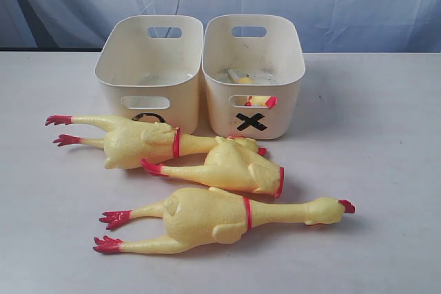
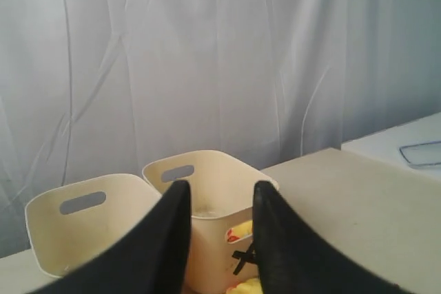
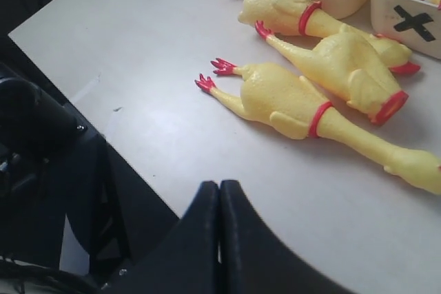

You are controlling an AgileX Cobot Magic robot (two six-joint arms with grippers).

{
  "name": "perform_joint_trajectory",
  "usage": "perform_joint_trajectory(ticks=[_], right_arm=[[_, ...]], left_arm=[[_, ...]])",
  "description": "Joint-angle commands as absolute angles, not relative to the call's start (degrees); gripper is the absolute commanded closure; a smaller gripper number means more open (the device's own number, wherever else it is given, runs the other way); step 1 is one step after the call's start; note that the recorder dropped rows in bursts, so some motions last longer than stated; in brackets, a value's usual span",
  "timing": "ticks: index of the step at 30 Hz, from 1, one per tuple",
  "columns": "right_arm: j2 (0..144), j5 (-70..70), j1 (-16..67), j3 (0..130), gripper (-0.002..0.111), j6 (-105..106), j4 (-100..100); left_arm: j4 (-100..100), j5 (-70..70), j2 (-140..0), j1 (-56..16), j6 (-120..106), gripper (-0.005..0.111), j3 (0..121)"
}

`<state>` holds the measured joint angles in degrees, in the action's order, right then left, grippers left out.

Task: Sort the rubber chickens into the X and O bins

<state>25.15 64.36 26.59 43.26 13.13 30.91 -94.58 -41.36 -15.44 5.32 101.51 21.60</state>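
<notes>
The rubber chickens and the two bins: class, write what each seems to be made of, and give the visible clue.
Front chicken, like the others: probably soft rubber or vinyl; dull yellow skin with moulded feather ridges, red feet and neck ring. O bin and X bin: likely rigid moulded plastic; smooth cream walls, slight sheen, rounded corners, cut-out slot handles.

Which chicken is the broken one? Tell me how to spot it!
Find the X bin. Just in front of it lie three chickens; pick the middle chicken. It ends at a red ring with no head, unlike the back chicken and front chicken.
</notes>
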Motion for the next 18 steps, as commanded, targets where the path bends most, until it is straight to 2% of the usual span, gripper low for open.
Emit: perform_joint_trajectory(ticks=[1,8,18], right_arm=[[24.7,63.3,26.5,43.0,0.109,13.7,31.3],[23.2,63.3,26.5,43.0,0.109,12.5,23.0],[16.3,63.7,26.5,39.1,0.109,11.8,20.0]], left_arm=[[-97.5,-45.0,-20.6,5.6,101.4,0.071,24.6],[-99.3,-46.9,-29.6,5.2,101.3,0.071,29.2],[-99.9,-48.1,-47.2,-1.3,100.5,0.074,32.4]])
